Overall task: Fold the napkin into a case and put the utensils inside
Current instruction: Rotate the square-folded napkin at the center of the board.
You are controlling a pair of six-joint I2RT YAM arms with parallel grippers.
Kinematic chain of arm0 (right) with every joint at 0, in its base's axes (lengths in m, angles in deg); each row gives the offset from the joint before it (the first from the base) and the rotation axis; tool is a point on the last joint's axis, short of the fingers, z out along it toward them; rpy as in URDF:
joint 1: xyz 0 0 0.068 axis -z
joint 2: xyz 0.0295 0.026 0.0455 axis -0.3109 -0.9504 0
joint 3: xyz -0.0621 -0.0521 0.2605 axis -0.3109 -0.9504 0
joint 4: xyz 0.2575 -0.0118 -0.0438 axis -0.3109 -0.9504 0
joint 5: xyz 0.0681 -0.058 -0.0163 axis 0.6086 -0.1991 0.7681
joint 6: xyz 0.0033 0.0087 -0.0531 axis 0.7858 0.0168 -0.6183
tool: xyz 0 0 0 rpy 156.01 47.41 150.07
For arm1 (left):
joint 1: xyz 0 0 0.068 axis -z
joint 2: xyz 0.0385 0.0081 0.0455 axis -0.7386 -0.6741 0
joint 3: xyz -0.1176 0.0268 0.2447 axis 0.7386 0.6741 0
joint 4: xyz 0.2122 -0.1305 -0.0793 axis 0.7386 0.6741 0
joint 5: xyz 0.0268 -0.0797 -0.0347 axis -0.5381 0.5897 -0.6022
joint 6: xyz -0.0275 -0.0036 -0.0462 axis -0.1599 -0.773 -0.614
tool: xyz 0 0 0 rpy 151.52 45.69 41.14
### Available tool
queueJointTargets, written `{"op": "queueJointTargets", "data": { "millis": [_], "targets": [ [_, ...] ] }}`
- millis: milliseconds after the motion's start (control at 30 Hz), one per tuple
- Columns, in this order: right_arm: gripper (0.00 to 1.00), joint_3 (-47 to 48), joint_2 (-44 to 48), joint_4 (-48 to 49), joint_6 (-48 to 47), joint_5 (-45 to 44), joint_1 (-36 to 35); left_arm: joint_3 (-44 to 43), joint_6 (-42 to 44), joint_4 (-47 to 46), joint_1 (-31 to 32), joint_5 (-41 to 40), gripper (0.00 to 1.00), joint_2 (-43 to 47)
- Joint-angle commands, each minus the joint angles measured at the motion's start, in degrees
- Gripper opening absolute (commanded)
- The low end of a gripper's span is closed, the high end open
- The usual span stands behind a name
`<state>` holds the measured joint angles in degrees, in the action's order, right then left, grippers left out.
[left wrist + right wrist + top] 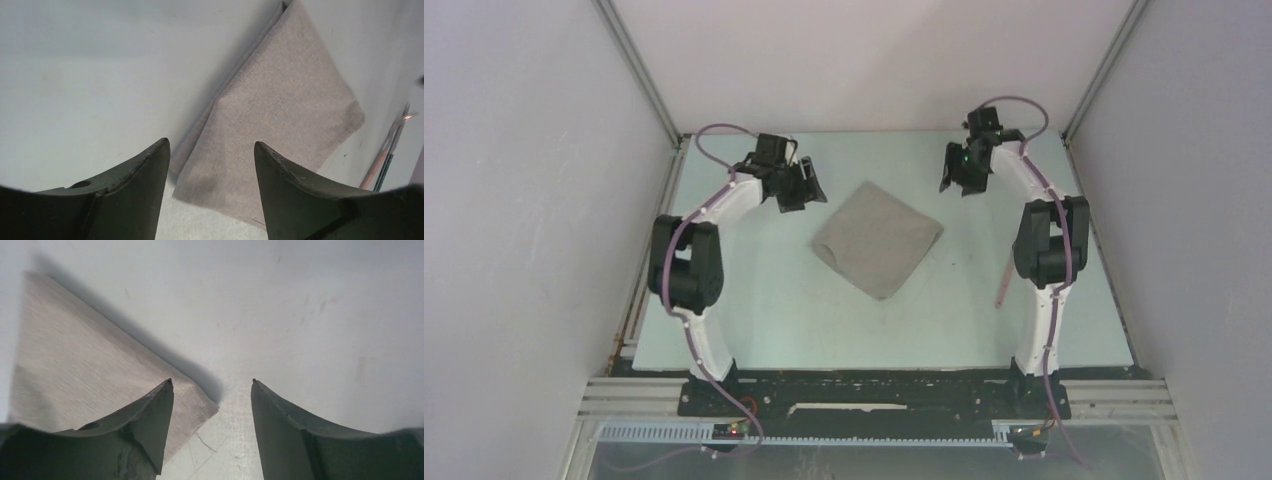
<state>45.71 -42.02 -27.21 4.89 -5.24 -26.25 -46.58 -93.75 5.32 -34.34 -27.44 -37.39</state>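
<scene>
Top external view: folded napkin lies between two open grippers

Nearest the camera, at the bottom of the frame, both arms rise from their mounts at the edge of the pale table (774, 310). A little farther in, at the right of the frame, the utensils (1003, 283) lie on the table just beside the right arm (1049, 240), well apart from the cloth. The left wrist view shows them at its right edge as a pink handle, a dark teal handle and metal tines, lying close together.

In the middle of the frame the napkin (879, 240) lies flat, folded over itself and turned like a diamond. The left wrist view shows a layered edge along its left side.

Farther back, the left gripper (802, 186) hangs to the upper left of the cloth, fingers apart and holding nothing. The right gripper (959, 170) hangs to its upper right, fingers also spread and holding nothing, with the cloth's corner showing behind one finger in its wrist view.
</scene>
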Motion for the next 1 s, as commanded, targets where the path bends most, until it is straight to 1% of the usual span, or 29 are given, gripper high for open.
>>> {"op": "queueJointTargets", "data": {
  "millis": [0, 33, 67, 133, 200, 267, 333, 433, 500, 600, 633, 700, 767, 833, 867, 967],
  "targets": [
    [0.68, 9.81, 5.62, -12.91, 2.06, -9.76, -1.63, -7.10, 0.86, -0.19, 2.62, 7.17, 0.70, -6.06],
    [0.69, 7.54, 7.78, -12.38, 3.92, -7.74, -1.94, -8.28, 0.97, -0.17, 3.16, 7.91, 0.70, -7.62],
    [0.69, 2.64, 10.47, -10.35, 5.44, -4.27, -2.52, -9.12, 1.21, 0.46, 3.68, 7.73, 0.70, -9.18],
    [0.68, -10.16, 16.71, -1.91, 9.31, 2.16, -4.06, -9.83, 1.85, 1.46, 4.49, 6.05, 0.70, -11.40],
    [0.66, -22.25, 22.11, 6.66, 13.54, 6.67, -5.67, -8.81, 1.66, 2.16, 4.75, 4.88, 0.69, -12.77],
    [0.63, -29.82, 25.27, 11.76, 15.16, 7.28, -7.49, -6.60, 0.77, 2.52, 4.74, 4.39, 0.66, -13.20],
    [0.59, -34.05, 26.82, 14.58, 15.29, 6.36, -9.20, -3.27, -0.18, 1.52, 5.07, 4.76, 0.59, -12.45],
    [0.51, -37.47, 25.75, 16.38, 15.53, 7.92, -10.67, 3.50, -2.75, -2.59, 5.76, 6.22, 0.52, -10.05],
    [0.47, -39.22, 25.13, 17.60, 16.27, 8.07, -10.91, 8.06, -4.45, -5.56, 6.00, 7.40, 0.45, -8.28],
    [0.45, -42.00, 24.39, 21.41, 17.63, 10.25, -10.42, 16.74, -8.42, -11.72, 6.60, 7.77, 0.38, -4.40],
    [0.45, -42.46, 23.73, 22.69, 17.97, 10.98, -10.00, 20.53, -9.63, -14.09, 6.74, 7.69, 0.34, -3.17],
    [0.45, -42.59, 21.74, 25.11, 18.32, 12.65, -8.93, 27.59, -13.06, -19.54, 7.04, 8.32, 0.31, 0.25],
    [0.45, -42.43, 19.70, 28.48, 18.10, 15.29, -7.55, 33.45, -16.19, -23.84, 7.81, 8.48, 0.30, 3.88],
    [0.44, -41.32, 17.43, 30.90, 17.51, 17.53, -5.52, 37.74, -18.14, -25.83, 9.31, 7.39, 0.30, 7.86],
    [0.43, -39.51, 15.68, 30.51, 16.69, 18.62, -5.00, 39.84, -19.33, -27.57, 10.05, 7.12, 0.30, 9.58],
    [0.42, -31.41, 9.21, 24.68, 12.56, 19.95, -5.41, 44.49, -23.27, -31.14, 11.63, 6.98, 0.31, 13.42]
  ]
}}
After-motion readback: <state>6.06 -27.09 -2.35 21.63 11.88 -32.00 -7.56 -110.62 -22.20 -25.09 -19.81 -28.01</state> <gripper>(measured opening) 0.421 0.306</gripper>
